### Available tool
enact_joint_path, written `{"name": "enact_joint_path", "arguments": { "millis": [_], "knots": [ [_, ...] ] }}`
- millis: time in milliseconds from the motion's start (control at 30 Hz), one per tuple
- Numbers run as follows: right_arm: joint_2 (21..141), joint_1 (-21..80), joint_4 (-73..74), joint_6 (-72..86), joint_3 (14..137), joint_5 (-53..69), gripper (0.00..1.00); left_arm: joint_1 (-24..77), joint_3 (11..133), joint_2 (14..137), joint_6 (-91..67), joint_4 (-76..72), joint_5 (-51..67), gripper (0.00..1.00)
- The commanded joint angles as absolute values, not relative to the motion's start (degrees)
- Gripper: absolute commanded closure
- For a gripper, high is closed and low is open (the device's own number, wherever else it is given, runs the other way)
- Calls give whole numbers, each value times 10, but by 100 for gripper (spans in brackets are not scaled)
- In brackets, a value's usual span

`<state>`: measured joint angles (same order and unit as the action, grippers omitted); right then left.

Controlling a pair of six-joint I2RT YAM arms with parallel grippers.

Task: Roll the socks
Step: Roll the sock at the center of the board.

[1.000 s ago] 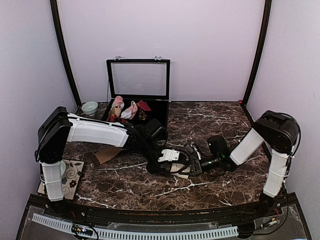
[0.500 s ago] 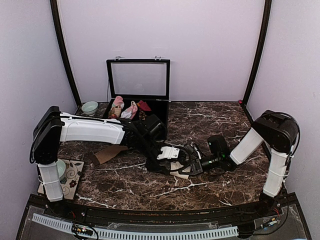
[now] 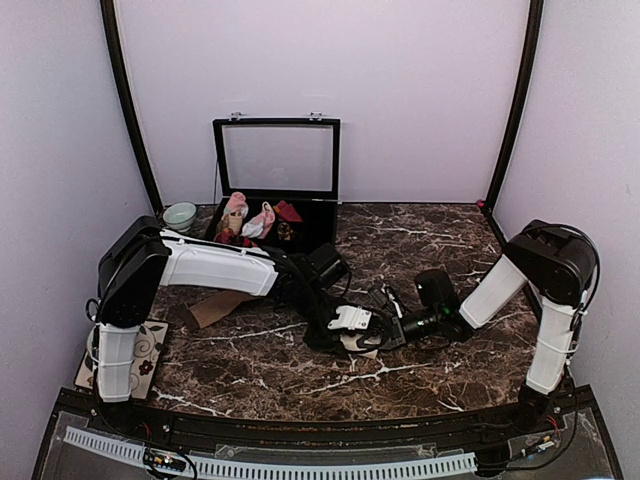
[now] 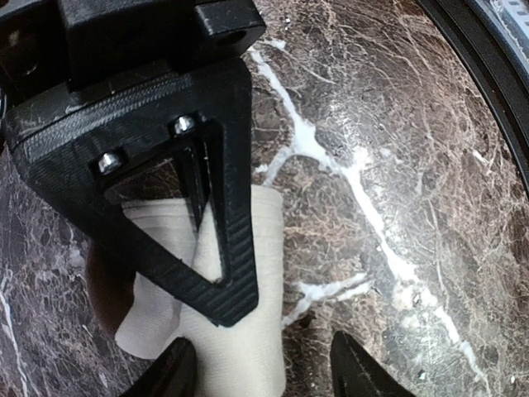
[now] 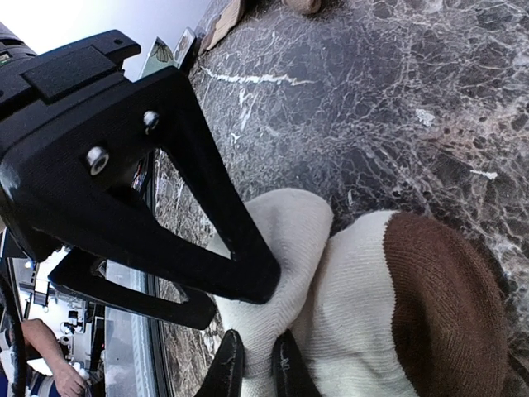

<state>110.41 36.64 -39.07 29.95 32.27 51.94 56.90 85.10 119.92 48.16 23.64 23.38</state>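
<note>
A cream sock (image 5: pixel 364 281) with a dark brown toe patch (image 5: pixel 446 306) lies bunched on the marble near the table's middle (image 3: pixel 354 344). My right gripper (image 5: pixel 254 368) is shut on a fold of its cream fabric, low over the table (image 3: pixel 380 332). My left gripper (image 4: pixel 264 376) hangs over the same sock (image 4: pixel 244 347), open; the fabric lies against one fingertip (image 4: pixel 175 374) and bare marble shows before the other. In the top view the left gripper (image 3: pixel 348 320) sits just left of the right one. A tan-brown sock (image 3: pixel 215 308) lies flat to the left.
A black case (image 3: pixel 320 222) with its clear lid up stands at the back and holds pink-and-white and dark red bundles. A pale bowl (image 3: pixel 180 215) sits left of it. A patterned mat (image 3: pixel 145 350) lies by the left arm's base.
The left arm has swung right and nearer, bringing its gripper over the cream sock with the jaws slightly narrower. The right gripper has kept its hold and place.
</note>
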Motion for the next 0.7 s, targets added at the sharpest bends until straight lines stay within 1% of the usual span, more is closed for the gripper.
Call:
{"name": "enact_joint_path", "arguments": {
  "millis": [0,67,100,133,233,300,400,500,567,600,667],
  "knots": [
    [1184,365,-258,270,296,432,100,571,838,1204,496,236,229,45],
    [1182,365,-258,270,294,430,100,571,836,1211,498,232,227,50],
    [1179,365,-257,269,293,428,98,571,836,1214,497,231,227,51],
    [1174,365,-254,267,293,424,95,571,836,1218,496,228,227,52],
    [1153,365,-250,258,288,411,81,571,840,1229,495,231,232,62],
    [1128,365,-248,251,281,395,73,571,849,1242,494,248,239,67],
    [1084,366,-232,233,267,368,63,571,864,1261,493,280,253,69],
    [1030,369,-230,224,243,335,56,568,875,1276,489,304,266,69],
    [997,376,-231,228,227,307,49,564,883,1287,483,321,280,69],
    [982,383,-223,229,225,296,46,562,888,1292,483,334,289,70],
    [953,401,-211,231,221,264,46,558,904,1304,484,361,301,72]
  ]
}}
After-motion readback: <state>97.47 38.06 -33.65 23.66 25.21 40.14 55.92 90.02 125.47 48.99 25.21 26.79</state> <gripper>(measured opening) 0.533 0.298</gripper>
